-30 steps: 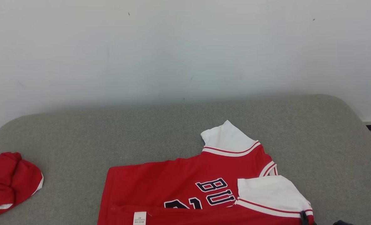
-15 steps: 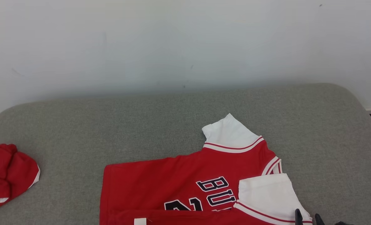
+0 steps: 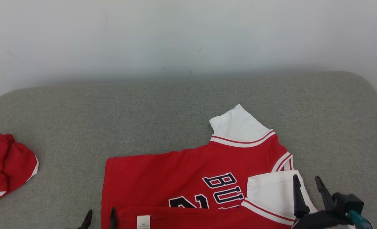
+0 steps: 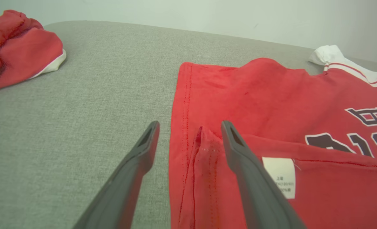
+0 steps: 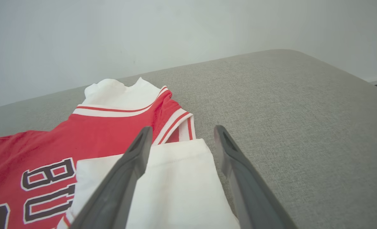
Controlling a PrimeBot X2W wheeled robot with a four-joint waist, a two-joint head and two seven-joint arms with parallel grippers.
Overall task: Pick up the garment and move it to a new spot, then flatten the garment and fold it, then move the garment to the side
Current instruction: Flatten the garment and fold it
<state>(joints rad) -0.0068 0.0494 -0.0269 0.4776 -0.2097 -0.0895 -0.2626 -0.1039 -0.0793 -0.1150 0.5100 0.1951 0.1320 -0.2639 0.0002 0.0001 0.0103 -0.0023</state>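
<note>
The garment (image 3: 175, 178) is a red jersey with white sleeves and dark lettering, lying flat on the grey cushion (image 3: 175, 105). Its near edge is folded over, showing a white label (image 3: 142, 222), and one white sleeve (image 3: 271, 194) lies folded on top. At the folded left corner (image 4: 204, 143), my left gripper (image 3: 99, 218) stands open, one finger on either side of the hem. My right gripper (image 3: 306, 187) is open over the folded sleeve's right edge (image 5: 182, 178). Neither holds the cloth.
A second red cloth with white trim (image 3: 7, 165) lies bunched at the cushion's left edge, also in the left wrist view (image 4: 17, 41). A pale wall (image 3: 188, 38) rises behind. Bare cushion stretches behind and to the right of the jersey (image 5: 287, 111).
Both grippers have opened and let go of the jersey's folded edge, and rise further into the head view. The camera has tilted, shifting the whole picture upward.
</note>
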